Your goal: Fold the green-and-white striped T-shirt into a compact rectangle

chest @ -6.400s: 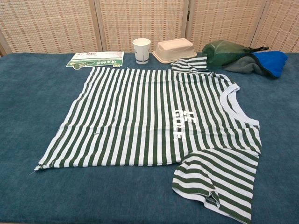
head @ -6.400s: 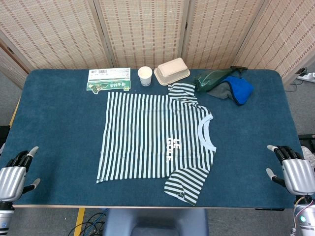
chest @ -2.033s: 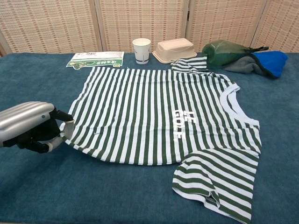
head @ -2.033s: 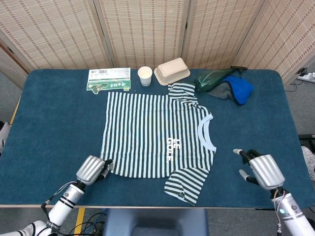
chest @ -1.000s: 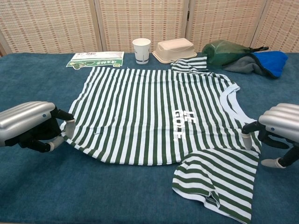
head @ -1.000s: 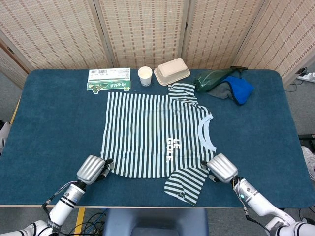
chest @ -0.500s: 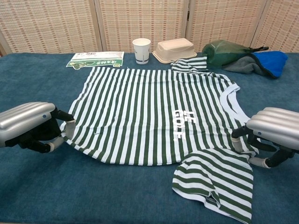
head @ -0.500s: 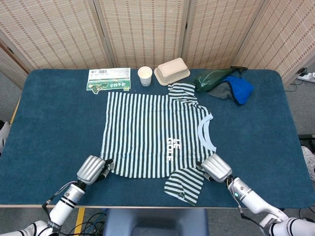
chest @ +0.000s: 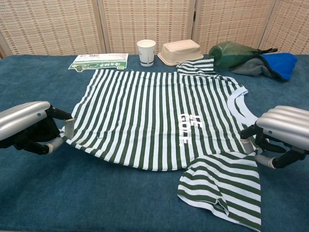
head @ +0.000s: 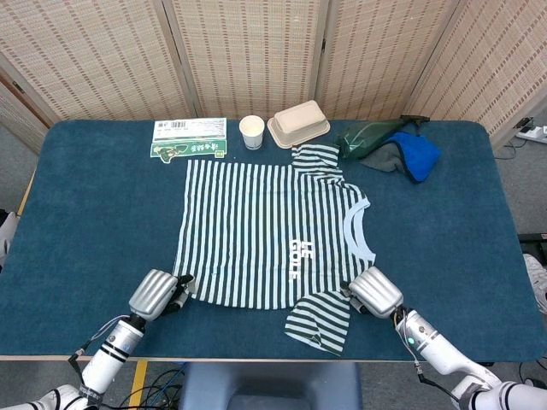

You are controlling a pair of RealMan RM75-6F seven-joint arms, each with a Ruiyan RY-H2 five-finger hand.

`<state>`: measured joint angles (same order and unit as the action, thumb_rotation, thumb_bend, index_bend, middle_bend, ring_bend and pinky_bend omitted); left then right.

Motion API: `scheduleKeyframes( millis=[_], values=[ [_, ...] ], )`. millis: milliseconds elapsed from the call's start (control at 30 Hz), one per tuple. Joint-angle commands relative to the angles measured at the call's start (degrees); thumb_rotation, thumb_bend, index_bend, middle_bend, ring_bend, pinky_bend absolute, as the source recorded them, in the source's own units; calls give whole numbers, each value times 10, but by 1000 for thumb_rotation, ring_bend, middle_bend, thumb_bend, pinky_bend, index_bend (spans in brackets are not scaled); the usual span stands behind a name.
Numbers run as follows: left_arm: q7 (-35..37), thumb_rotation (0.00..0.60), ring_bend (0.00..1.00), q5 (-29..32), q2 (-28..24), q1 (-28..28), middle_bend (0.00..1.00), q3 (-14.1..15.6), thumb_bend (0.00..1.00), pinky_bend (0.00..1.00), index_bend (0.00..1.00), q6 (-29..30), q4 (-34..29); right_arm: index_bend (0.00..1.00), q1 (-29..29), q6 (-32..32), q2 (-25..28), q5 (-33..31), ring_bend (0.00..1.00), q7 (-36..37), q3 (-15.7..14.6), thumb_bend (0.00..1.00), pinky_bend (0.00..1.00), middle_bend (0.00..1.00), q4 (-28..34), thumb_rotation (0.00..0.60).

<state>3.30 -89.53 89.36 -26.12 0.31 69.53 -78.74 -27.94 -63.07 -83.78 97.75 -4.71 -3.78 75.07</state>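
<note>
The green-and-white striped T-shirt [head: 265, 226] lies spread on the blue table [head: 102, 222], collar toward the right and white lettering on the chest. My left hand [head: 154, 295] pinches the near-left hem corner, which is raised a little off the cloth in the chest view, where the left hand [chest: 26, 125] curls around it. My right hand [head: 376, 292] grips the near shoulder edge where the near sleeve [chest: 219, 186] joins the body. The chest view shows the right hand [chest: 282, 133] with its fingers closed on that edge. The far sleeve [head: 316, 158] lies folded near the box.
Along the far edge stand a green-and-white packet [head: 190, 137], a paper cup [head: 251, 131] and a beige lidded box [head: 299, 122]. A green bag [head: 372, 137] and a blue-and-grey cloth [head: 414, 155] lie at the far right. The table's front edge is just behind both hands.
Both hands came in from the table's near corners and took hold of the shirt. In the last half second the left hand drew the hem corner slightly outward and the near edge lifted.
</note>
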Motion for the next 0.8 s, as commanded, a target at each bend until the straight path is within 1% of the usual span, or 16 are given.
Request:
scheduleKeyframes(
  millis=[33, 267, 533, 800],
  values=[
    [32, 600, 947, -8, -6, 4, 1000, 4, 559, 1000, 637, 9, -6, 584, 4, -11, 15, 2, 1000, 3, -3, 451, 1000, 897, 22, 600],
    [83, 600, 947, -17, -28, 9, 1000, 7, 560, 1000, 640, 23, -33, 592, 12, -35, 42, 8, 1000, 5, -8, 451, 1000, 899, 61, 600],
    [113, 600, 947, -27, -59, 15, 1000, 13, 559, 994, 646, 36, -57, 596, 15, -52, 70, 16, 1000, 21, -12, 452, 1000, 900, 99, 600],
    [143, 600, 947, -32, -94, 28, 1000, 26, 559, 992, 646, 47, -68, 597, 12, -62, 101, 37, 1000, 31, -19, 454, 1000, 900, 140, 600]
  ],
)
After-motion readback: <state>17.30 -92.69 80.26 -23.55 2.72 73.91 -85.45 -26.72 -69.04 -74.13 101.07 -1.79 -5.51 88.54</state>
